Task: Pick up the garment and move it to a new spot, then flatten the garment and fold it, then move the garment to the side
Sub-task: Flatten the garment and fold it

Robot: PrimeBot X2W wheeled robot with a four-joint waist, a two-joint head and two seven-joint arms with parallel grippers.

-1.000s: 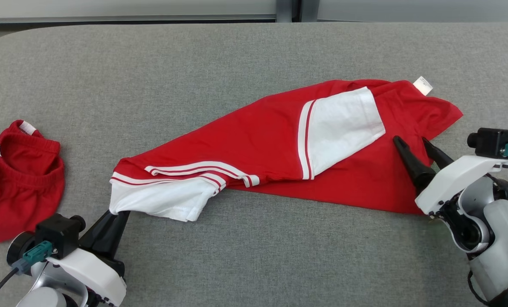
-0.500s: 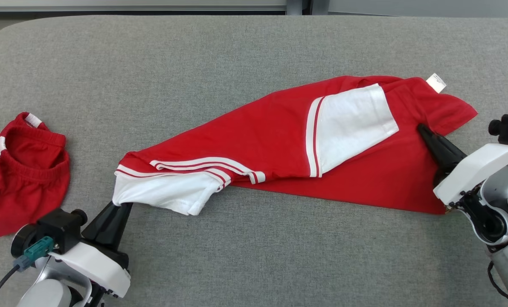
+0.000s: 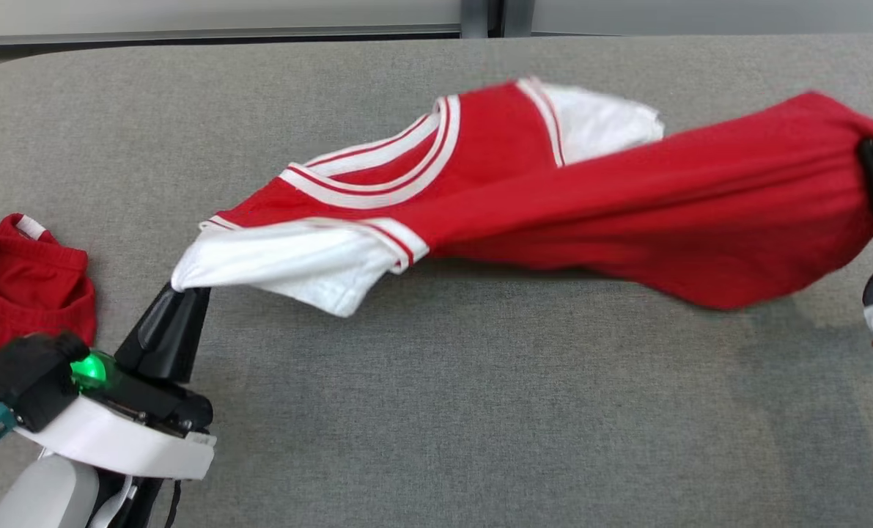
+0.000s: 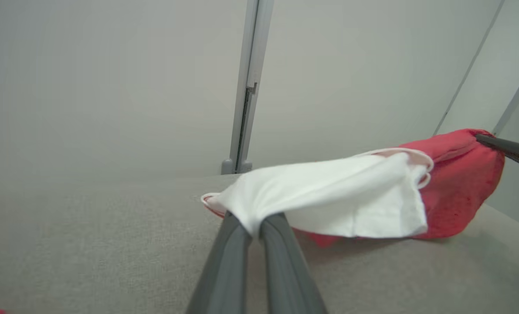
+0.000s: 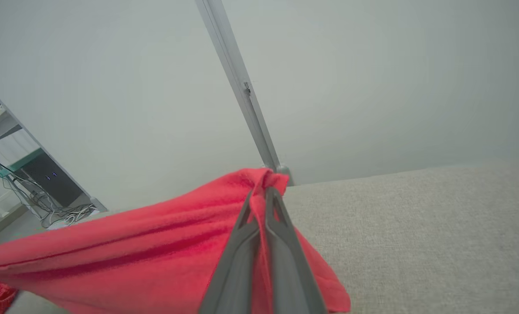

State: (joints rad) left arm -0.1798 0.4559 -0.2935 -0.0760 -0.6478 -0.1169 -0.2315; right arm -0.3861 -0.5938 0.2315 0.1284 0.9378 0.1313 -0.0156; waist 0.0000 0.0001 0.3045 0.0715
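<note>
You have the grey table (image 3: pixel 436 425) under everything. Above it hangs the garment (image 3: pixel 627 213), stretched, with its long axis running from the jaws of the left gripper (image 3: pixel 179 290) to those of the right gripper (image 3: pixel 867 150). Its white sleeve points to the left jaws and its red end to the right jaws. Both pairs of jaws are pinched tight on its cloth. The head view gives you the second red cloth (image 3: pixel 26 293), just beside the left gripper. The wrist views give you each pinch closely.

Both claws clamped tight: left claw (image 3: pixel 182 291) sits low left, fingers angled up, pinching the red jersey (image 3: pixel 627 220) by its white sleeve; right claw (image 3: pixel 867 147) far right, gripping the red end.
</note>
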